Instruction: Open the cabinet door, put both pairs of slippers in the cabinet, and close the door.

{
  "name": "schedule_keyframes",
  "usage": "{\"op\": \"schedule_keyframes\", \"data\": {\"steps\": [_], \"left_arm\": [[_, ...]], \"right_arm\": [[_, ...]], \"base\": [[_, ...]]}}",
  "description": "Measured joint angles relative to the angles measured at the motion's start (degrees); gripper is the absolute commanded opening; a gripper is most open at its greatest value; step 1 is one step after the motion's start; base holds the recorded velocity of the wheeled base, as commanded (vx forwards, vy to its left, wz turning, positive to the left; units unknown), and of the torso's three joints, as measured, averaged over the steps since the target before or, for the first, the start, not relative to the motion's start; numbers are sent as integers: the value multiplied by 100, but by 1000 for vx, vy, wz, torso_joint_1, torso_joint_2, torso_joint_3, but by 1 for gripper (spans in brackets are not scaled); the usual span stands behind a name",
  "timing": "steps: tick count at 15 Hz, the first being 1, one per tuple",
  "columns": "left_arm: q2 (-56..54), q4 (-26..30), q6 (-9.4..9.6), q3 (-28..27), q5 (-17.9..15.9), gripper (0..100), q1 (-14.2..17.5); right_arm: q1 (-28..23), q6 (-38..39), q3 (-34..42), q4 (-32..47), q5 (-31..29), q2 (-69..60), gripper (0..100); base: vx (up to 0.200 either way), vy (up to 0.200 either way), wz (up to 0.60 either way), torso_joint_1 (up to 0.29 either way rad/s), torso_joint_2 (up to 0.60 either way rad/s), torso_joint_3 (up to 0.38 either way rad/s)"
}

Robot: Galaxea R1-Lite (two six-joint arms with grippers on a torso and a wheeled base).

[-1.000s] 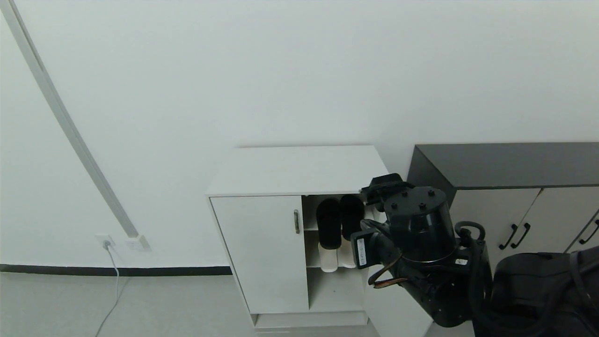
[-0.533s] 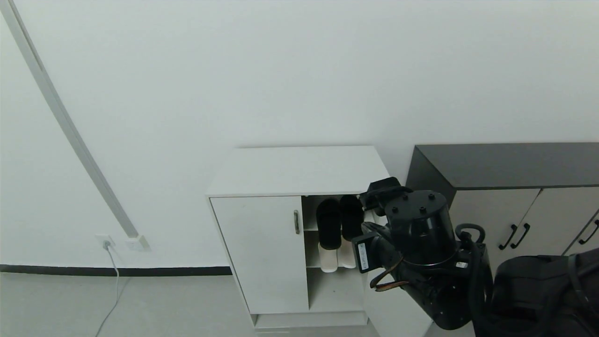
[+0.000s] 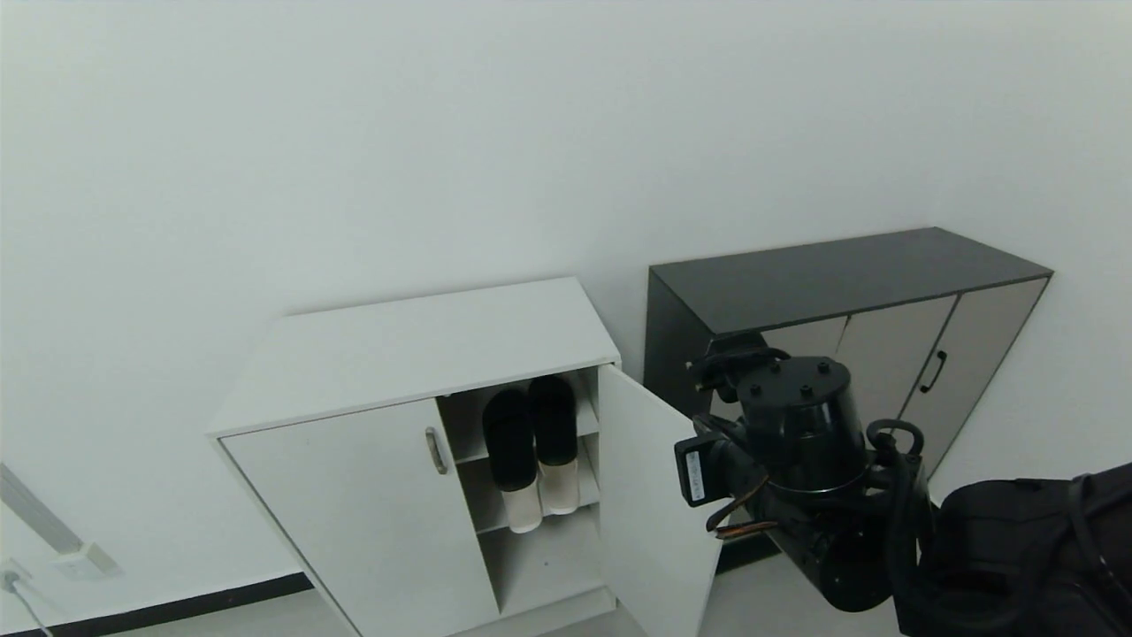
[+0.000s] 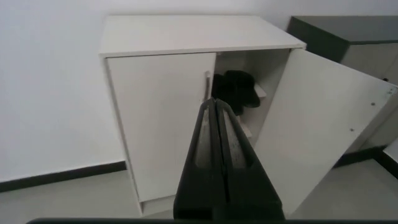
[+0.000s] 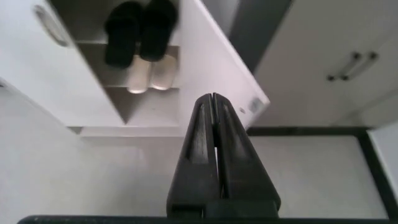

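Black slippers (image 3: 511, 438) and white slippers (image 3: 559, 495) sit inside the cabinet (image 3: 416, 349), so the open door (image 3: 650, 504) needs closing. Left and right jaws are together, empty.

No text, number or sign can be read. A white label (image 3: 698, 475) on the wrist housing of the right arm (image 3: 796, 442) carries print too small to make out.
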Motion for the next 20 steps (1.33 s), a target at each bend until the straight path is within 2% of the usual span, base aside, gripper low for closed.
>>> {"op": "schedule_keyframes", "data": {"steps": [7, 10, 14, 17, 20], "left_arm": [[0, -4, 0, -4, 2, 0, 5], [0, -6, 1, -4, 2, 0, 5], [0, -4, 0, 0, 2, 0, 5], [0, -6, 1, -2, 2, 0, 5], [0, -6, 0, -2, 0, 0, 0]], "right_arm": [[-249, -46, -37, -124, 29, 165, 0], [-596, -73, -232, -189, 497, 305, 0], [-1346, 99, -1119, -9, 1005, 705, 0], [-1847, 808, -1880, 895, 1691, 1130, 0], [-2172, 986, -2341, 1114, 1853, 1551, 0]], "base": [[-143, 0, 0, 4, 4, 1], [0, 0, 0, 0, 0, 0], [0, 0, 0, 0, 0, 0], [0, 0, 0, 0, 0, 0], [0, 0, 0, 0, 0, 0]]}}
